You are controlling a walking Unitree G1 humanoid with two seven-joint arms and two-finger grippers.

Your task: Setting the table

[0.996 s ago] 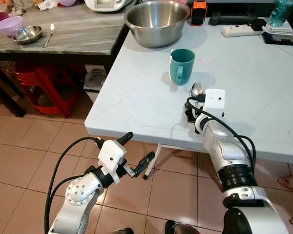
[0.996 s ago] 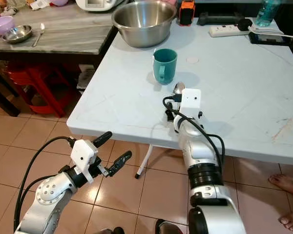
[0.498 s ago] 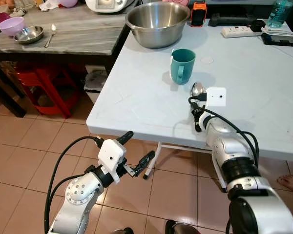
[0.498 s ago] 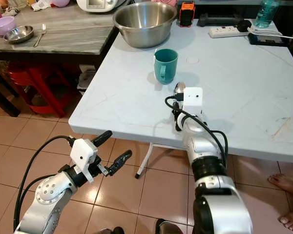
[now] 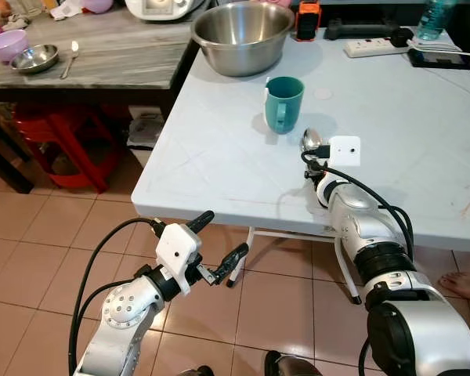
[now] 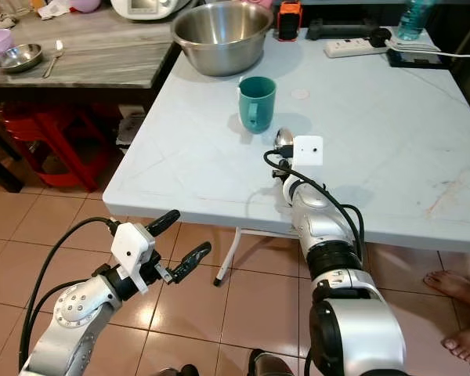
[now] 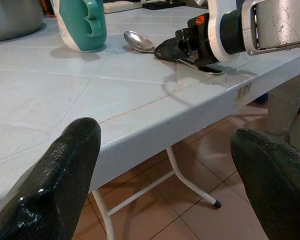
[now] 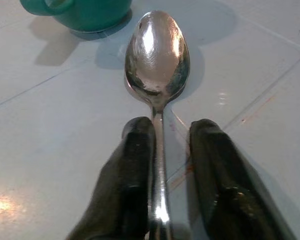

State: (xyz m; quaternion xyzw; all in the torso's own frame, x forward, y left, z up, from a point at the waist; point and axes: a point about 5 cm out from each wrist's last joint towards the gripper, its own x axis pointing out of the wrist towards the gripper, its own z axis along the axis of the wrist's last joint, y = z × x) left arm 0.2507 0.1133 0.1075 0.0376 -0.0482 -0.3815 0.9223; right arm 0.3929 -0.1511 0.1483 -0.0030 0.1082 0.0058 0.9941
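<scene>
Step in hand, as judged: a spoon (image 8: 157, 55) is being picked up from the white table (image 5: 219, 157) just beside the teal mug (image 5: 283, 103), near the table's front edge. To do it well, the fingers should be closed fully on the handle before the arm is raised straight up, so the handle is not dragged or flicked off the table. Clearance to the mug handle should be watched; the bowl lies close to it but apart.

Right hand (image 8: 162, 150): low on the table top, fingers (image 8: 135, 165) still slightly apart. The spoon handle runs between them. The handle is not firmly gripped yet. The spoon bowl rests on the table, face up, between the hand and the mug.

Left hand (image 5: 217, 249): held at about table height over the tiled floor (image 5: 47, 251), in front of the table edge. Fingers (image 7: 65, 165) are spread wide and nothing is held.

A large steel bowl (image 5: 241, 35) sits farther back on the same table, well apart from the spoon.
</scene>
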